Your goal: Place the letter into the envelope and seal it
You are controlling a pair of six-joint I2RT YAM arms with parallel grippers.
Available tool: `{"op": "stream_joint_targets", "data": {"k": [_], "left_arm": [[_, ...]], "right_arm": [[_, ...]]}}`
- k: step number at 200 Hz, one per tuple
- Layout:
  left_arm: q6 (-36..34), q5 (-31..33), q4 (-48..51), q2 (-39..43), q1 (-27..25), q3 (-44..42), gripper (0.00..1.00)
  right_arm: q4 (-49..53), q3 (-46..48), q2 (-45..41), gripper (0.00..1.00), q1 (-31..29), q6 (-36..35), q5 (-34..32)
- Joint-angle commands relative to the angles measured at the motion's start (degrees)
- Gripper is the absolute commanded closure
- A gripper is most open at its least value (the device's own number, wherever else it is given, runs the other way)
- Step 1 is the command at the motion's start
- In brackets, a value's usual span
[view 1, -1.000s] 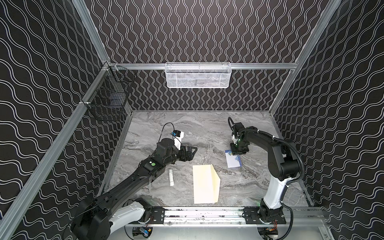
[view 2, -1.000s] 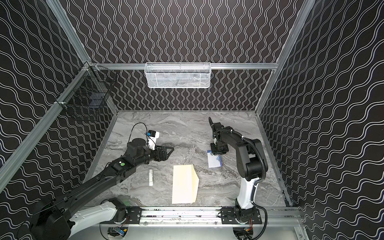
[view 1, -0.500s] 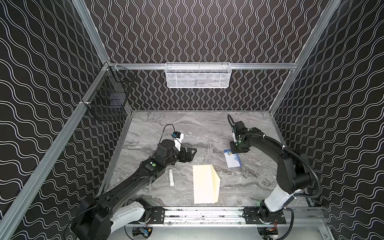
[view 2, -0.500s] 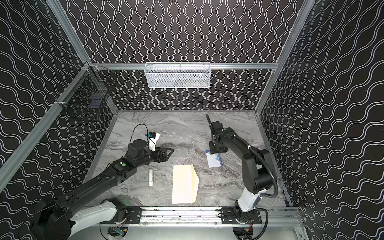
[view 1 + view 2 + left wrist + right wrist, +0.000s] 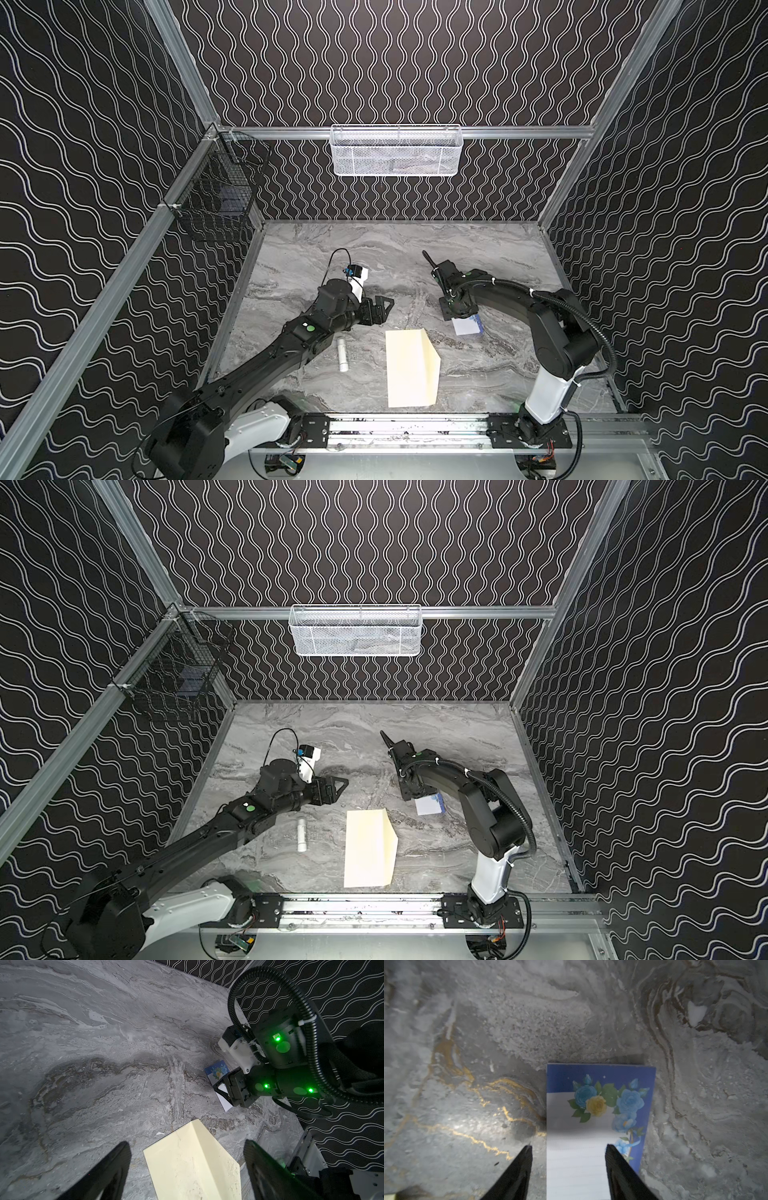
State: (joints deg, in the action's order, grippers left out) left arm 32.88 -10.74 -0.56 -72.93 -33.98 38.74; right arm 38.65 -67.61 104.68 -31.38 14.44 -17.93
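The letter (image 5: pixel 591 1126), a folded white sheet with a blue border and blue-yellow flowers, lies flat on the marble right of centre in both top views (image 5: pixel 467 325) (image 5: pixel 430 805). My right gripper (image 5: pixel 569 1149) points down at it, open. One finger is over the letter's white part and the other over bare table, gripping nothing (image 5: pixel 449 315). The cream envelope (image 5: pixel 411 368) (image 5: pixel 368 848) lies near the front edge, its angled flap folded out to the right. My left gripper (image 5: pixel 384 308) (image 5: pixel 187 1147) hovers behind the envelope (image 5: pixel 193 1167), wide open and empty.
A small white cylinder (image 5: pixel 343 353) lies left of the envelope, under the left forearm. A white mesh basket (image 5: pixel 395 151) hangs on the back wall and a black wire basket (image 5: pixel 216 199) on the left rail. Patterned walls close in the table.
The right gripper's jaws have spread wider over the letter and its wrist has shifted slightly left. The letter, the envelope and the left arm have stayed put.
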Motion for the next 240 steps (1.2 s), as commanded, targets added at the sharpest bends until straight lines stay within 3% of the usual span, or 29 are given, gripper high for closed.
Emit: {"op": "stream_joint_targets", "data": {"k": [1,203,234,240], "left_arm": [[0.4,-0.5,-1.7,-0.6,0.1,0.5,0.12],[0.7,-0.2,-1.3,0.6,0.1,-0.4,0.12],[2.6,0.6,-3.7,0.2,0.0,-1.9,0.12],[2.1,0.7,-4.0,-0.3,-0.8,-1.5,0.07]], "right_arm": [[-1.7,0.5,0.6,0.41,0.0,0.8,-1.4],[-2.8,2.0,0.1,0.41,1.6,0.7,-2.0],[-2.5,2.2,-3.2,0.41,1.4,2.5,-0.8],[-3.3,3.6,-5.1,0.41,1.4,3.3,0.7]]}}
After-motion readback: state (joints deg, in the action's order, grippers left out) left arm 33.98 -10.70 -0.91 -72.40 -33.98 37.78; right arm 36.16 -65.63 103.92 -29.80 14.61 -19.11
